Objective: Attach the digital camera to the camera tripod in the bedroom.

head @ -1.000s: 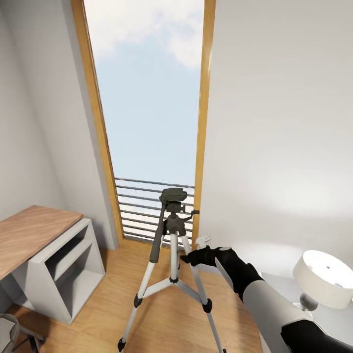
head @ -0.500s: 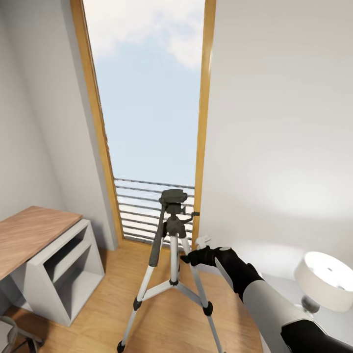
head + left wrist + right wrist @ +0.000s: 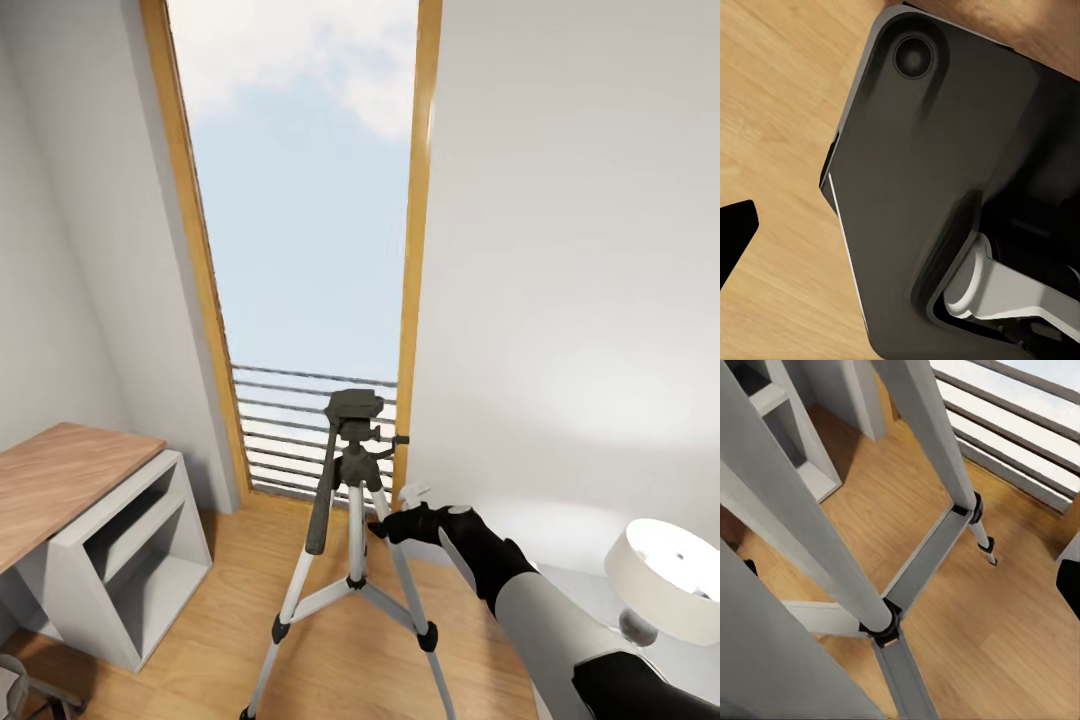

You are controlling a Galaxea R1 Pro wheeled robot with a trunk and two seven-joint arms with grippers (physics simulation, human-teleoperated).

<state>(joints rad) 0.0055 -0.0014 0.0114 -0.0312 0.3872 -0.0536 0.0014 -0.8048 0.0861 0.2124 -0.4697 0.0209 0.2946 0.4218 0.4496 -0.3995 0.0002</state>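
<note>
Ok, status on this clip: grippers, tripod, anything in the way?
Right gripper against a tripod leg below the head, jaw state unclear. Tripod upright before the window, head bare. Lamp close by the right arm.

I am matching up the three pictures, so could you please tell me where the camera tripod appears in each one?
Head view: camera tripod stands low in the centre, before the tall window, the right tool at its upper legs.
Left wrist view: I cannot make out the tripod among the dark parts over the floor.
Right wrist view: its silver legs cross the picture close up.
Shared landmark: the wood floor.

1 tripod (image 3: 352, 470), 1 desk (image 3: 60, 480), maybe 1 lamp (image 3: 668, 580).
</note>
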